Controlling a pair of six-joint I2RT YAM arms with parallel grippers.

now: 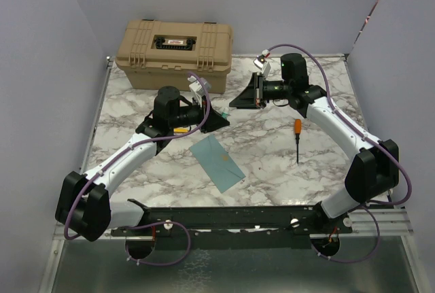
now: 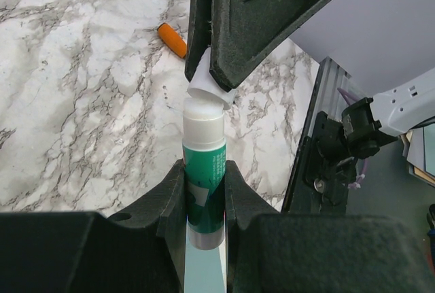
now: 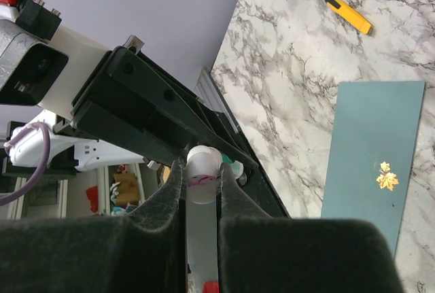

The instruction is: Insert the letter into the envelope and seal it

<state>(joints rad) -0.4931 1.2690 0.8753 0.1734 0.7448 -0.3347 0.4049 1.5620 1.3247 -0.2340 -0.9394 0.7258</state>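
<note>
The teal envelope (image 1: 217, 162) lies flat on the marble table, a gold leaf on its face (image 3: 386, 181). The letter is out of view. Above the table the two grippers meet tip to tip. My left gripper (image 1: 219, 120) (image 2: 204, 174) is shut on a green glue stick (image 2: 204, 177) with a white upper end. My right gripper (image 1: 239, 100) (image 3: 202, 170) is shut on the stick's white cap (image 3: 202, 167) (image 2: 207, 88), which sits slightly tilted at the stick's top. I cannot tell whether the cap is off.
A tan hard case (image 1: 175, 54) stands at the back left. An orange-handled screwdriver (image 1: 297, 136) lies right of the envelope. A yellow-orange pen-like item (image 3: 348, 14) lies beyond the envelope. Grey walls close in three sides; a black rail (image 1: 272, 215) runs along the front.
</note>
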